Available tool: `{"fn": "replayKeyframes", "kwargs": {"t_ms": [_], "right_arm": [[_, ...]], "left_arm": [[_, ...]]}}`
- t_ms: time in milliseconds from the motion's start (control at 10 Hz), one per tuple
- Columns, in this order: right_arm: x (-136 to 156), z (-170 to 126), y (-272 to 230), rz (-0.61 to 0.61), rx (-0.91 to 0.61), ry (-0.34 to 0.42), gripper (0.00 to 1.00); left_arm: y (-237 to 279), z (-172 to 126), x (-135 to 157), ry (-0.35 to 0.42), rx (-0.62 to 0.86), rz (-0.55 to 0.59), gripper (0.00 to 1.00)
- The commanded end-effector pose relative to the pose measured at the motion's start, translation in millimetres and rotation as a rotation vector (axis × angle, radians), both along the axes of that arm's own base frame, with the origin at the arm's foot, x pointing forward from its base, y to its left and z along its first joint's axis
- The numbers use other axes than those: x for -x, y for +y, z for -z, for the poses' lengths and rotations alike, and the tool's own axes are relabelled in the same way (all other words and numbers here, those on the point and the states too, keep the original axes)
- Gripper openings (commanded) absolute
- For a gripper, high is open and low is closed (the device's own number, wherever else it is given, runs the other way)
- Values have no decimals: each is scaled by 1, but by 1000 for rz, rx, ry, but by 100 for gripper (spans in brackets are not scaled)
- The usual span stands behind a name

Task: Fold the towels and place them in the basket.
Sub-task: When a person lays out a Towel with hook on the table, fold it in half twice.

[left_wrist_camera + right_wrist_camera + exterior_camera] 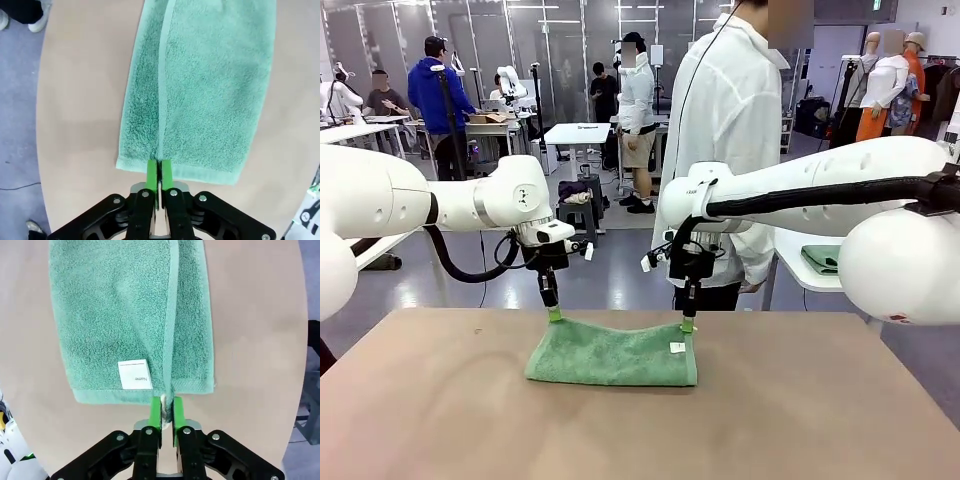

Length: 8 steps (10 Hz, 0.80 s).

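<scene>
Your towel (610, 357) lies folded on the table (440, 400), just past the middle toward 12 o'clock as the front camera sees it. Its long side runs from 9 to 3. The near fold rests flat on the table. The far edge is lifted at both ends and sags between them.

Your left claw (554, 314) points straight down onto the towel's 10 o'clock corner. From the left wrist, the pads (152, 172) are all but touching, pinched on the towel's short edge where a seam line meets it. From there the cloth runs away toward 12 o'clock, with bare table at 9 o'clock.

Your right claw (687, 325) points down onto the 2 o'clock corner. From the right wrist, its pads (155, 412) stand a sliver apart with a bunch of cloth nipped between them. The towel again stretches toward 12 o'clock. A white label (135, 374) sits on the towel at 11 o'clock from those pads, close to the edge. From the front it lies just under the right claw.

A person (730, 150) in a white coat stands beyond the table's far edge, at about 1 o'clock.
</scene>
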State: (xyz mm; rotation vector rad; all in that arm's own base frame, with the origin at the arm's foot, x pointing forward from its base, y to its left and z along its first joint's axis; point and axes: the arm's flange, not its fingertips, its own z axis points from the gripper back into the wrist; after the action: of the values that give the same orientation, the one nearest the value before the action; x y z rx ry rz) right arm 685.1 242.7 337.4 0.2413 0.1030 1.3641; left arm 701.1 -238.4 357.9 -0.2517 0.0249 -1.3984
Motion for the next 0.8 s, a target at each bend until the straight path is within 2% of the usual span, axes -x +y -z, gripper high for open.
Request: {"fn": "replayKeyframes", "kwargs": {"t_ms": [0, 100, 200, 300, 400, 500, 600, 700], "right_arm": [[0, -2, 2, -5, 9, -20, 31], [2, -5, 0, -11, 9, -39, 51], [6, -9, -1, -18, 10, -49, 35], [9, -14, -3, -18, 12, -69, 71], [18, -22, -4, -16, 4, -79, 55], [43, -37, -2, 4, -33, -33, 91], [74, -53, -6, 4, -49, -29, 75], [108, -72, -15, 5, -83, -37, 75]], "left_arm": [[2, -3, -1, -15, 15, -5, 23], [5, -6, 2, -45, 17, 1, 43], [10, -12, 5, -65, 24, -2, 27], [16, -19, 9, -77, 30, 1, 61], [21, -28, 16, -73, 46, 17, 45], [28, -41, 39, 7, 70, 51, 80], [39, -55, 69, 72, 114, 53, 62], [56, -72, 102, 92, 153, 125, 62]]}}
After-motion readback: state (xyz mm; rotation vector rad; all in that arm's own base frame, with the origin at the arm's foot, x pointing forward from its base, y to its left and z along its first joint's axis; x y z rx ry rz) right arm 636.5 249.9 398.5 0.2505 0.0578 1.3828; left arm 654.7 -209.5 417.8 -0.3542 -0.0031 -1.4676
